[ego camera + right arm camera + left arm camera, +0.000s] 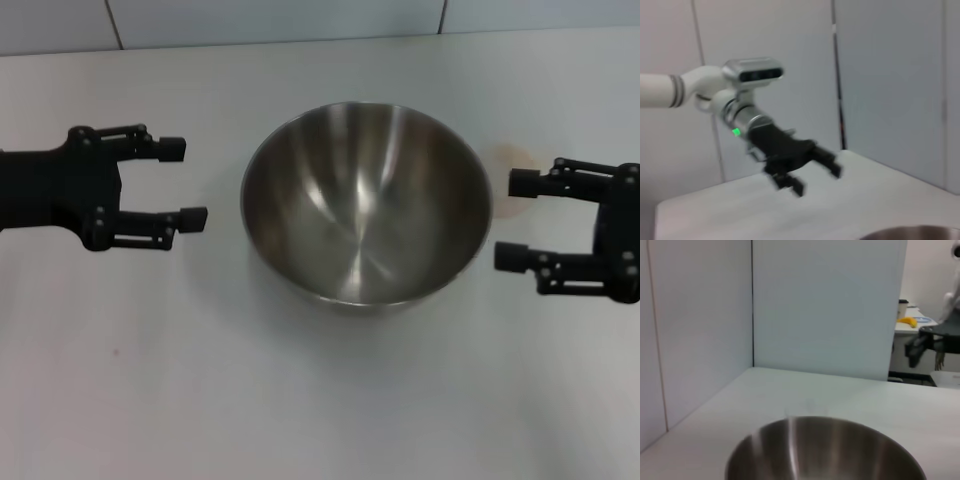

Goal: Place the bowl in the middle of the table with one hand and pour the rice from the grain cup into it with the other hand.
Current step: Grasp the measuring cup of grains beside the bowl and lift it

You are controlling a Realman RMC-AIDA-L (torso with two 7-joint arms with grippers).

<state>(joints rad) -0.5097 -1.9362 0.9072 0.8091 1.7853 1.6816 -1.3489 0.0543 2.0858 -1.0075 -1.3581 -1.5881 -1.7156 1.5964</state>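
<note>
- Bowl [366, 203] sits upright on the white surface [300, 400], roughly mid-scene btwn your two claws; steel inside looks bare, no rice visible in it.
- Left claw [188, 182] is left of the bowl, near it but not touching; fingers spread apart, holding nothing, tips pointing toward the bowl.
- Right claw [518, 220] is right of the bowl, tips just beside the rim w/ a small gap; fingers also spread apart, nothing btwn them.
- Grain cup [512, 178]: faint pale round outline on the surface, just right of the bowl's far-right rim, next to the right claw's far finger. You can't tell its contents from the head view.
- Left wrist view: bowl rim [825, 450] fills the lower part, white surface [790, 390] beyond, wall panels behind.
- Right wrist view: left claw [815, 172] seen across the surface [715, 210], fingers apart, hovering clear of it; sliver of bowl rim [915, 232] at the edge.
</note>
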